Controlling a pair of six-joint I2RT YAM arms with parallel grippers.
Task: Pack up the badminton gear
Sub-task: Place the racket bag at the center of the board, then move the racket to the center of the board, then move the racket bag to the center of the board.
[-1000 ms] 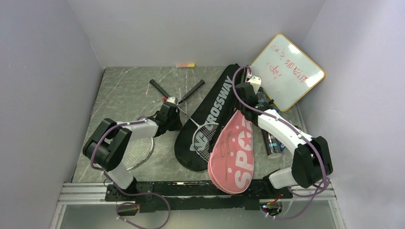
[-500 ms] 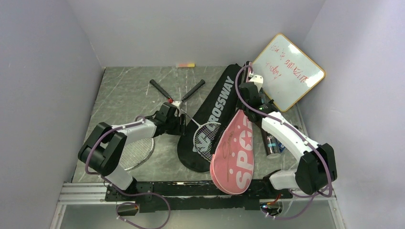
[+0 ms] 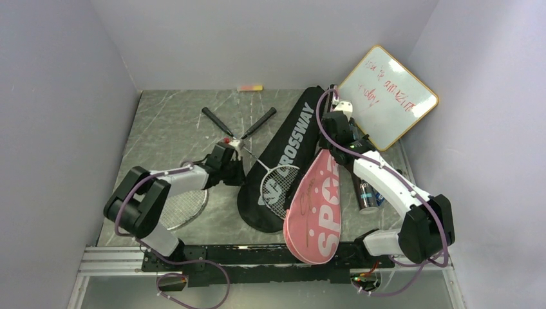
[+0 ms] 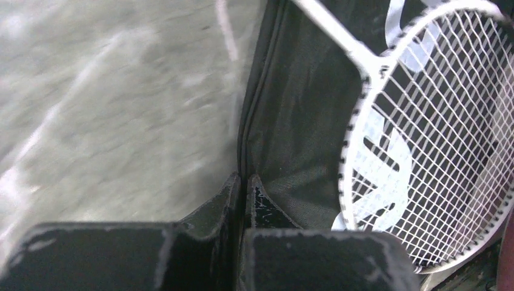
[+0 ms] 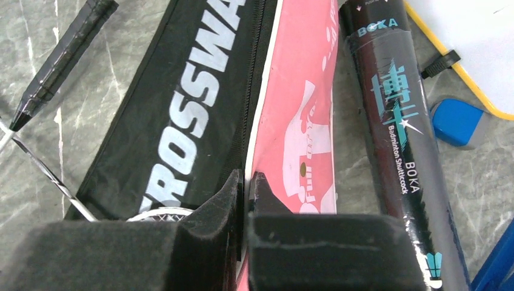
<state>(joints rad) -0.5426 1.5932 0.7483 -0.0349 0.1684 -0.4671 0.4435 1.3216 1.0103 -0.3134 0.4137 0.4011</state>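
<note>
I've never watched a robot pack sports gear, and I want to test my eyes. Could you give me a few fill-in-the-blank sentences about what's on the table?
1. The black cover is lettered ____.
2. The white racket's head lies on the ____ cover.
3. The dark tube beside the pink cover is branded ____.
4. The whiteboard carries ____ writing.

Missing words: CROSSWAY; black; BOKA; red.

My left gripper (image 4: 243, 180) is scuffed matt black plastic; black cover (image 4: 297, 133) matt woven cloth; pink cover (image 5: 303, 121) smooth, slight sheen; tube (image 5: 394, 139) glossy
</note>
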